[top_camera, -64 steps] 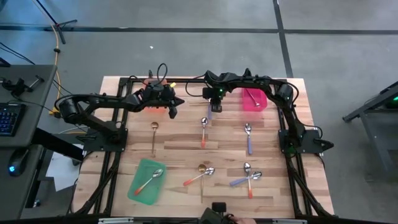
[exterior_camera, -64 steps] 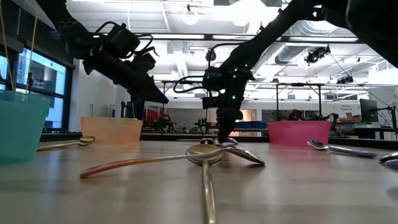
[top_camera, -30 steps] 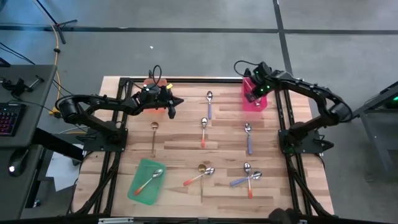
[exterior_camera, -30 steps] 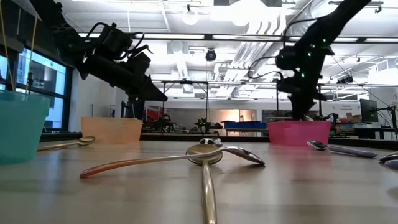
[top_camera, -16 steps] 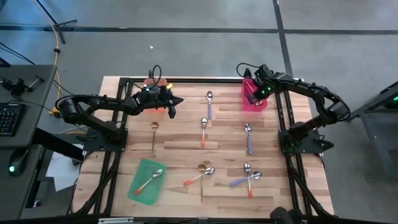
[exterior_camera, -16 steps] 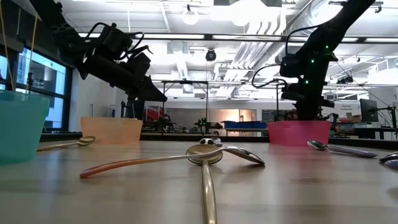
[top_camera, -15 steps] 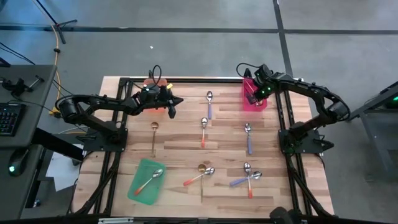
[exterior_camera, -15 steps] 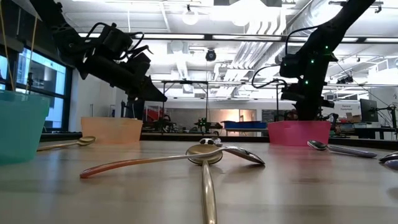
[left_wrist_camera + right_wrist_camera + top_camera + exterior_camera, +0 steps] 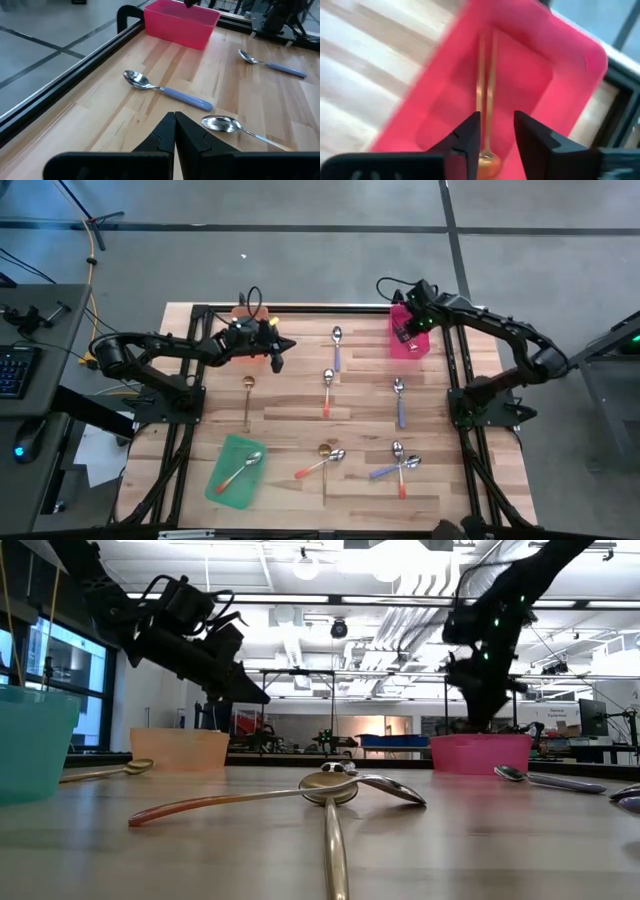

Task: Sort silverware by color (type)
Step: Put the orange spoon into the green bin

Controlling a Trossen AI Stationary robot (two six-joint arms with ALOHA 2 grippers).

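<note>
1. High view: the pale wooden plank table (image 9: 300,405), framed by a black rail, carries three flat-bottomed plastic trays: an orange tray (image 9: 246,313) at the far left edge, a glossy pink tray (image 9: 408,340) at the far right, and a green tray (image 9: 237,472) near the front left holding one orange-handled spoon (image 9: 240,470). Loose spoons lie well apart across the middle, with open wood between them: a purple-handled spoon (image 9: 337,346), an all-gold spoon (image 9: 247,398), an orange-handled silver spoon (image 9: 327,390), another purple-handled one (image 9: 399,400), and two crossed pairs near the front. The left gripper (image 9: 277,352) hangs just beside the orange tray; the right gripper (image 9: 405,332) is over the pink tray.

2. Low view: the smooth wood runs level to the orange, pink and teal-looking tray walls; a gold spoon handle (image 9: 334,850) points at the camera, crossed by curved silver bowls.

3. Left wrist view: the left gripper's dark fingers (image 9: 165,135) are pressed tightly together with nothing between them, above bare planks.

4. Right wrist view: the right gripper's fingers (image 9: 468,135) stand parted, released, above the pink tray's rounded interior, where slim gold spoons (image 9: 487,105) lie on the floor, free of the fingers.
</note>
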